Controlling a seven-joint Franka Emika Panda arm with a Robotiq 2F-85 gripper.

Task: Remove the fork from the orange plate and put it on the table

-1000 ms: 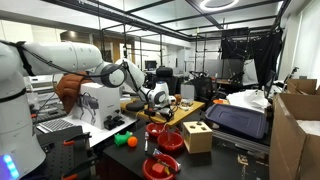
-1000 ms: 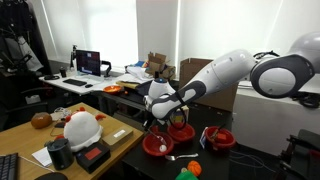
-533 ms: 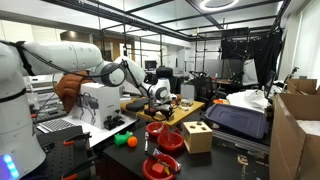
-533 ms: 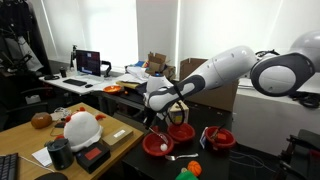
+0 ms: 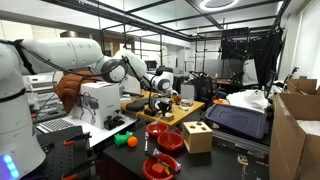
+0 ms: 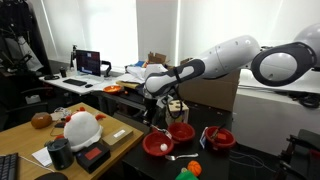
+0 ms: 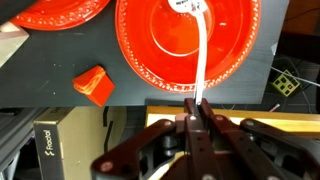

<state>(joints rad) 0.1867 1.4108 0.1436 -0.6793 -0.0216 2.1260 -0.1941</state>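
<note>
With the jaws pressed together on the white handle, the gripper (image 7: pixel 196 112) holds the fork (image 7: pixel 203 55) pointing away from the wrist. In the wrist view its head lies over the centre of the orange plate (image 7: pixel 150 50). Contact between tines and dish: cannot tell from this angle.

Surface: the table (image 7: pixel 60 60) is dark and matte. A second red-orange dish (image 7: pixel 60 10) sits just beside the first, at the upper left of the wrist view. An orange wedge block (image 7: pixel 95 85) lies on the bare top near both dishes. In an exterior view a light wooden table stands behind the dishes, and a wooden cube (image 5: pixel 198 136) with holes in its face stands beside them. A green toy (image 5: pixel 121 140) and an orange ball (image 5: pixel 131 142) sit near the table edge.

Room: lab/office space. A black metal frame runs overhead and a ring light (image 5: pixel 218 4) hangs from the ceiling. Cardboard boxes (image 5: pixel 300 130) are stacked at one side. In an exterior view tall bright windows (image 6: pixel 155 30) back a desk with a lit monitor (image 6: pixel 88 62).
</note>
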